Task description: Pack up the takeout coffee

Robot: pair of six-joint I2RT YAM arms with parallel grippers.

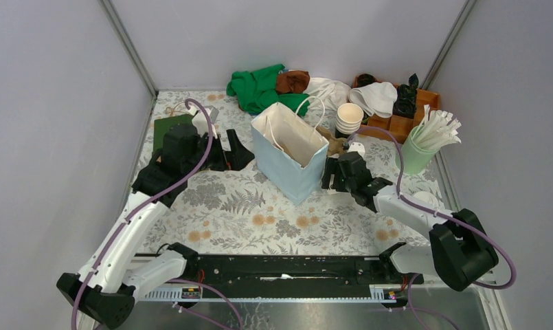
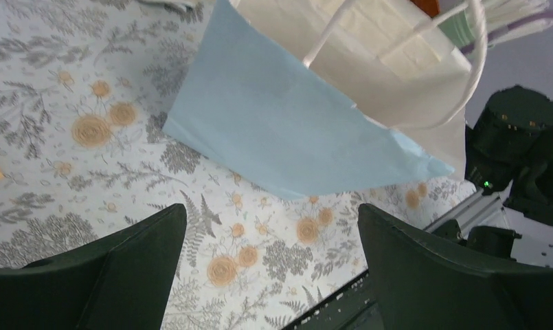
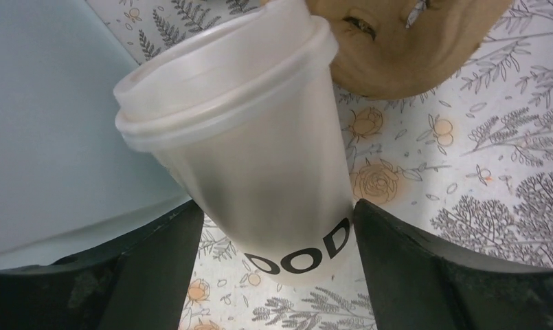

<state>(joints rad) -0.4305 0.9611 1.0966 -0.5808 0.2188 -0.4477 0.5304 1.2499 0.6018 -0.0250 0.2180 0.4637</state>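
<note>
Right gripper (image 3: 273, 213) straddles the coffee cup (image 3: 239, 137) low, grip unclear; close squarely, lift upright into bag (image 1: 287, 172); left gripper (image 2: 271, 213) wide, empty.

a stack of lidless cups (image 1: 350, 118) stands between a green cloth (image 1: 258, 89) and a cup of straws (image 1: 413, 157).

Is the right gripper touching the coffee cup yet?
Cannot tell. The right wrist view has the right gripper straddling the takeout coffee, fingers close beside its base, but neither gap nor contact is plain.
</note>
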